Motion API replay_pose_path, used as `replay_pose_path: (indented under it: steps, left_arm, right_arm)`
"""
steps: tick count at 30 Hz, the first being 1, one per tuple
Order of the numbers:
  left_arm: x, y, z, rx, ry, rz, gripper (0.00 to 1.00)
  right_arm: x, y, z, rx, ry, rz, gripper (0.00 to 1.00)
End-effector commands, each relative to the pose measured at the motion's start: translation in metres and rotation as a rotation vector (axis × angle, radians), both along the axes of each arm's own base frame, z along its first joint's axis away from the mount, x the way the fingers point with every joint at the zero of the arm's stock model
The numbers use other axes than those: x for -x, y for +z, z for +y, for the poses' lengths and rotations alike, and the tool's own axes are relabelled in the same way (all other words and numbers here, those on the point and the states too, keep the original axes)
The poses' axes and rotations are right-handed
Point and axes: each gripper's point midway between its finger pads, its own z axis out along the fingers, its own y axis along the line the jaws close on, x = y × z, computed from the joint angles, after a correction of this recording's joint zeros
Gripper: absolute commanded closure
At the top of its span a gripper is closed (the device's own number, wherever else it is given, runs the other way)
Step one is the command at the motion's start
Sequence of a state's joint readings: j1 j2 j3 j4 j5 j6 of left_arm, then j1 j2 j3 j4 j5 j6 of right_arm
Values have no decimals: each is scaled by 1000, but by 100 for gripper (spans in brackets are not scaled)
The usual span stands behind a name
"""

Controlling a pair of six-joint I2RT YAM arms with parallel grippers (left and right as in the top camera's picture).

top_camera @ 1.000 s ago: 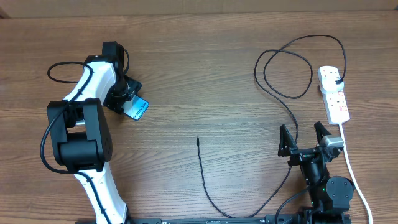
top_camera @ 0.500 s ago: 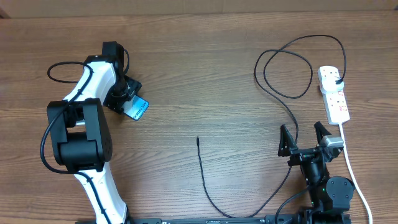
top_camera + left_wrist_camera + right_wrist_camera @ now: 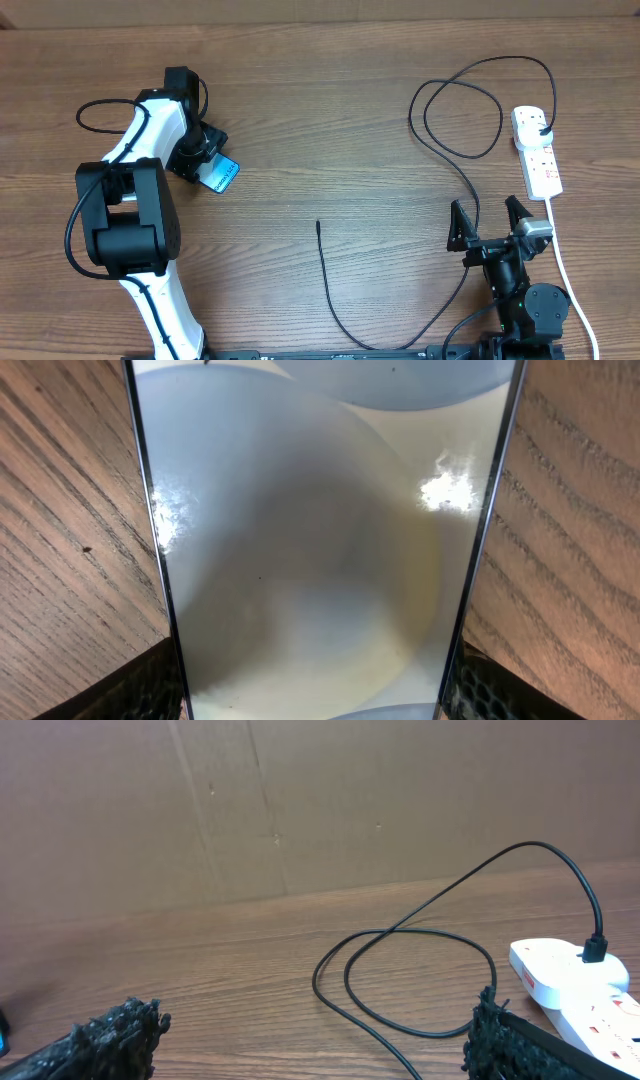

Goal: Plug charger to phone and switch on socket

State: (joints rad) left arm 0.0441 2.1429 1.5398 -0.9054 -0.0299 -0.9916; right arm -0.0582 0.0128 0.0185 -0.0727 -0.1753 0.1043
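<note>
Nothing moved since earlier frames – both arms static. Left end effector [image 3: 205, 158], upper left of overhead view, clamped on phone [image 3: 221, 176]; wrist view shows fingers [image 3: 150, 685] against both long edges, pale screen filling frame. Phone tilted, lit cyan face up. Right end effector [image 3: 489, 222], lower right, spread wide, holding nothing. Charger [image 3: 322, 258] loose on counter [image 3: 330, 120] – plug tip [image 3: 318, 226] at centre, well apart from phone; black plug [image 3: 541, 128] seated in socket [image 3: 538, 152] at right edge.
</note>
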Motion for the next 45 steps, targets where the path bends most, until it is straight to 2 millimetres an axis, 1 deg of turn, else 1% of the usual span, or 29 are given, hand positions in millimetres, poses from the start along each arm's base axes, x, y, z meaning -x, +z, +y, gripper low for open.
replay_pose_path:
  steps: [1, 12, 19, 22, 26, 29, 32, 36, 40, 44, 45]
  left_arm:
    - [4, -14, -3, 24, 5, 32, 96]
    - [-15, 22, -3, 23, 2, 1, 96]
    - [-23, 38, -3, 24, 1, -16, 96]
    - [-29, 44, -9, 64, -11, -37, 96]
    - [-39, 55, -26, 159, -25, -76, 96]
    - [-51, 69, -42, 255, -47, -124, 95]
    - [-65, 91, -59, 350, -102, -190, 96]
    - [-77, 121, -85, 501, -183, -268, 96]
    - [-79, 146, -110, 650, -232, -307, 96]
    - [-71, 169, -142, 848, -270, -311, 95]
    - [-69, 173, -147, 881, -266, -303, 96]
  right_arm:
    - [0, -2, 0, 0, -5, -2, 0]
    - [0, -2, 0, 0, -5, -2, 0]
    - [0, -2, 0, 0, -5, -2, 0]
    - [0, -2, 0, 0, -5, -2, 0]
    - [0, -2, 0, 0, -5, -2, 0]
    - [0, -2, 0, 0, -5, -2, 0]
    - [0, -2, -1, 0, -5, -2, 0]
    - [0, -2, 0, 0, -5, -2, 0]
    - [0, -2, 0, 0, -5, -2, 0]
    - [0, -2, 0, 0, -5, -2, 0]
    - [0, -2, 0, 0, -5, -2, 0]
